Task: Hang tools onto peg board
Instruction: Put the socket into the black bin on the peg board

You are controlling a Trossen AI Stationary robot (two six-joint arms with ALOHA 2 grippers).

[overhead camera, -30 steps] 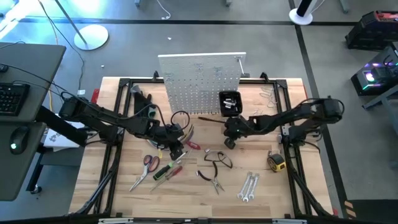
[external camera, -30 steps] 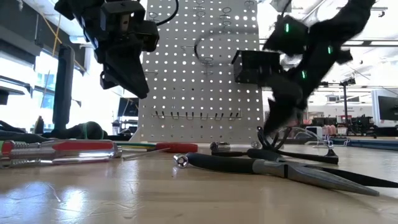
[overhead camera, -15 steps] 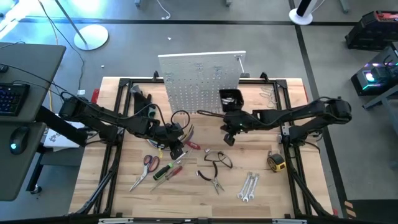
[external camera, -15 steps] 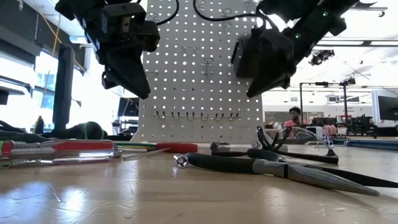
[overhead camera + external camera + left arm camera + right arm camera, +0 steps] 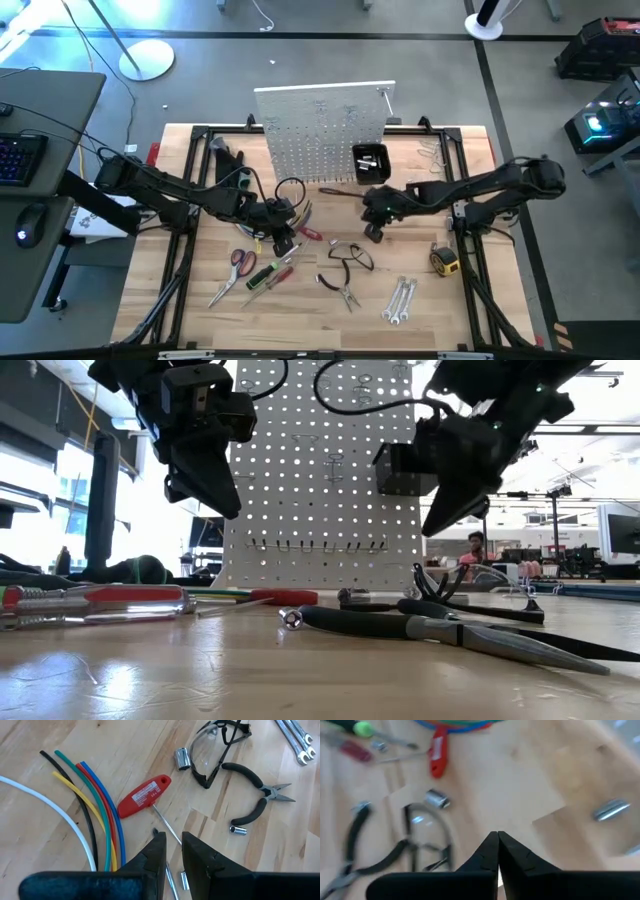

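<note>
since the red-handled screwdriver (image 5: 144, 796) lies flat on the desk (image 5: 470, 310), well short of the peg board (image 5: 320, 125), its fat grippy handle is best to grab. left gripper (image 5: 170, 851) jaws sit narrow, empty; right gripper (image 5: 498, 851) jaws are closed, empty.

A white peg board (image 5: 322, 128), dotted with a grid of small holes and carrying a small black bin (image 5: 370, 164), stands on a pale wood-grain tabletop (image 5: 440, 310). Below it lie red-handled scissors (image 5: 240, 262), a green-handled screwdriver (image 5: 262, 277), a red T-handled driver (image 5: 144, 796), black-handled pliers (image 5: 254, 795), silver wrenches (image 5: 399, 300), a yellow tape measure (image 5: 444, 262) and cables (image 5: 95, 815) in black, yellow, green, red, blue.
</note>
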